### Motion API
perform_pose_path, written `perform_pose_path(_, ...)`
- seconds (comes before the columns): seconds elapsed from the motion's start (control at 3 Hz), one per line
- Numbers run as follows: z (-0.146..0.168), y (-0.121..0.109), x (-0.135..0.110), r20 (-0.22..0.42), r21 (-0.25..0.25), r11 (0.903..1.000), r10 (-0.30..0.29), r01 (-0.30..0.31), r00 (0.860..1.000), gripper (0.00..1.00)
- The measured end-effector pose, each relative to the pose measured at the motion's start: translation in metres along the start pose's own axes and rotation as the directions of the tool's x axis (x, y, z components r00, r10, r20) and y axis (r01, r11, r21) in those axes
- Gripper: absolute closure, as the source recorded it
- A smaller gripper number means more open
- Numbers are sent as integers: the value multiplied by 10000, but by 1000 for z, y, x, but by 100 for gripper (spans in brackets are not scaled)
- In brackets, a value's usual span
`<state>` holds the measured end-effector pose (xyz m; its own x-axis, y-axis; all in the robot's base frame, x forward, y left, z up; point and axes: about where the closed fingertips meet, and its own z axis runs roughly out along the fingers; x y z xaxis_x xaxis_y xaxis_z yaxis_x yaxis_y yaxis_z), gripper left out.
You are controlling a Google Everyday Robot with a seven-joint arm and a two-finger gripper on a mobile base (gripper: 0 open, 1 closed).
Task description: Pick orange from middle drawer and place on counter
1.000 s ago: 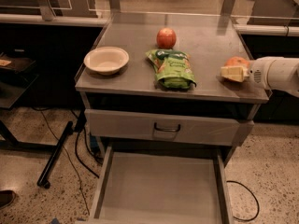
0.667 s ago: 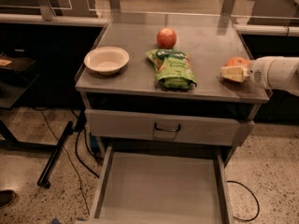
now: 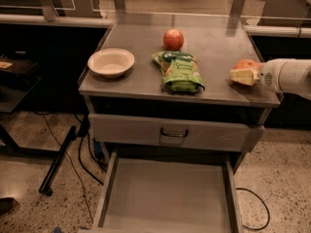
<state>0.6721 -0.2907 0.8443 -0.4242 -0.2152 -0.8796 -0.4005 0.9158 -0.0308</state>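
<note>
The orange (image 3: pixel 247 64) is at the right edge of the counter (image 3: pixel 131 84), right against the counter top, its lower part hidden by my gripper. My gripper (image 3: pixel 244 75), cream-coloured on a white arm, reaches in from the right and is opening at the orange. The middle drawer (image 3: pixel 165 195) is pulled open below the counter, and its grey tray holds nothing.
On the counter are a white bowl (image 3: pixel 111 62) at the left, a green snack bag (image 3: pixel 180 72) in the middle and a redder fruit (image 3: pixel 173 39) behind it. A closed drawer front with a dark handle (image 3: pixel 174 132) sits above the open drawer. Cables (image 3: pixel 85 154) lie on the floor at the left.
</note>
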Motion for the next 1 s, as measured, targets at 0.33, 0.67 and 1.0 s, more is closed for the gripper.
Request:
perform_pose_path(0.33,0,0,0,0,0,10000,0,0,10000,22)
perform_pose_path(0.67,0,0,0,0,-2,10000,-1,1,10000,0)
perform_pose_path(1.0,0,0,0,0,-2,10000,-1,1,10000,0)
